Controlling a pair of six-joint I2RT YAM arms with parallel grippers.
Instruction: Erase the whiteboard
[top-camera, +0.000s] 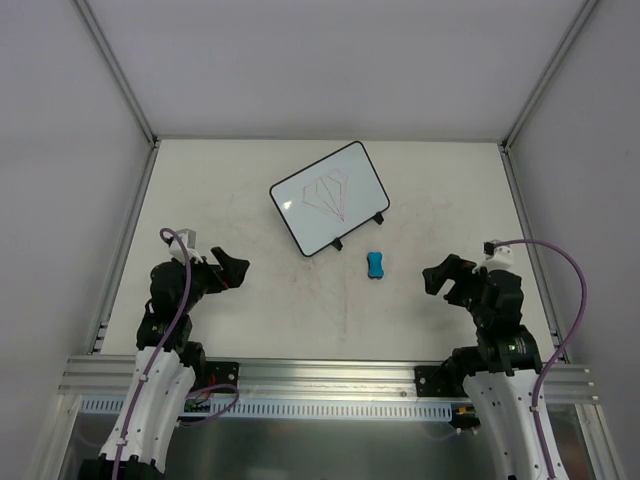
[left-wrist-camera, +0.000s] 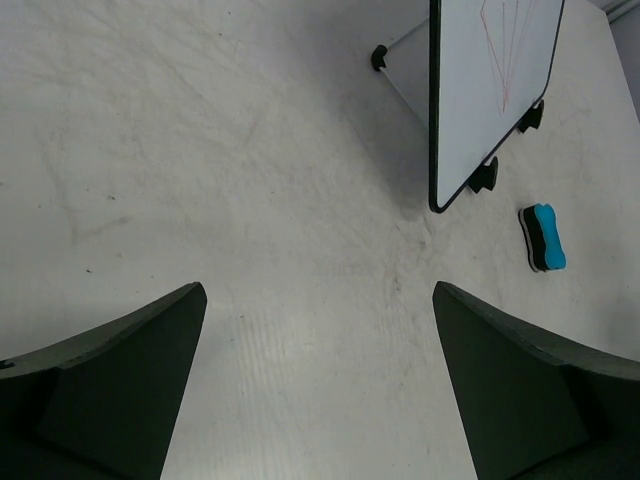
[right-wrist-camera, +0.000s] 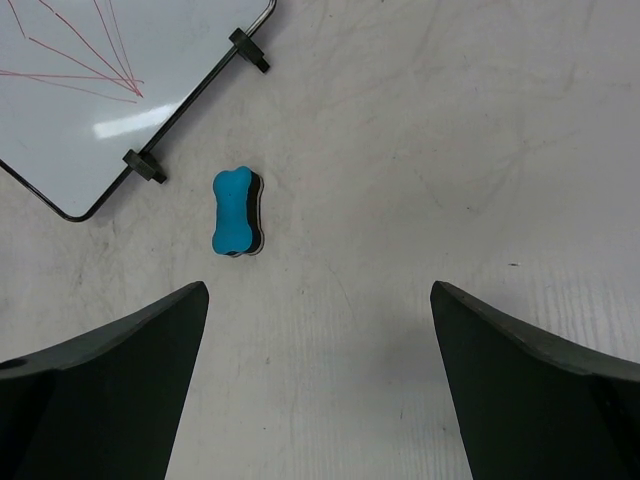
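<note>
The whiteboard (top-camera: 328, 198) lies tilted at the middle back of the table, black-framed, with two black feet and a red line drawing on it. It also shows in the left wrist view (left-wrist-camera: 490, 90) and the right wrist view (right-wrist-camera: 100, 90). The blue bone-shaped eraser (top-camera: 375, 265) lies on the table just in front of the board, also seen in the left wrist view (left-wrist-camera: 545, 238) and the right wrist view (right-wrist-camera: 235, 212). My left gripper (top-camera: 232, 270) is open and empty at the near left. My right gripper (top-camera: 440, 276) is open and empty at the near right.
The white table (top-camera: 250, 320) is scuffed with faint marks. Aluminium frame rails (top-camera: 125, 245) run along both sides and grey walls stand behind. A metal rail (top-camera: 320, 375) crosses the near edge by the arm bases.
</note>
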